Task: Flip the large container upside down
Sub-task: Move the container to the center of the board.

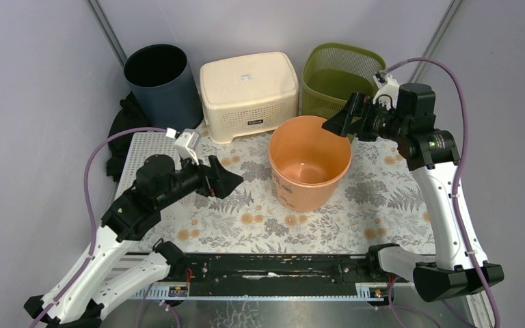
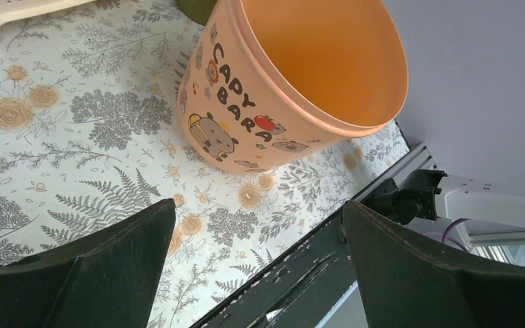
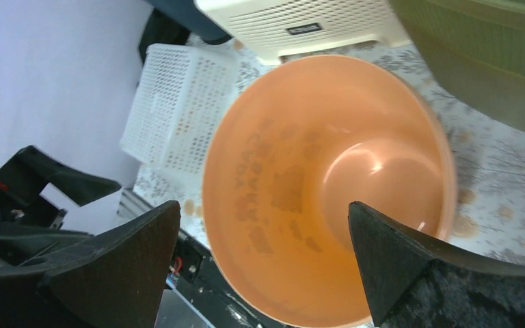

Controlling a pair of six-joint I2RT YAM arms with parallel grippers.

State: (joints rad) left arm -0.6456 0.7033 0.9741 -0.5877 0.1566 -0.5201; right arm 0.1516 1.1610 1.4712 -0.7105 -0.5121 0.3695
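Note:
The large container is an orange bucket (image 1: 310, 164) with "CAPYBARA" print. It stands upright, mouth up, in the middle of the floral cloth. My right gripper (image 1: 335, 121) hovers open just above its far right rim, with nothing between the fingers. The right wrist view looks straight down into the bucket (image 3: 328, 184) between the spread jaws of the right gripper (image 3: 263, 205). My left gripper (image 1: 236, 179) is open to the bucket's left, a short gap away. In the left wrist view the bucket (image 2: 301, 75) sits beyond the left gripper (image 2: 258, 205), untouched.
Along the back stand a dark blue bin (image 1: 157, 78), a cream basket (image 1: 249, 92) lying bottom up, and a green mesh basket (image 1: 338, 75). A white perforated basket (image 1: 147, 147) lies at the left. A black rail (image 1: 273, 266) runs along the front edge.

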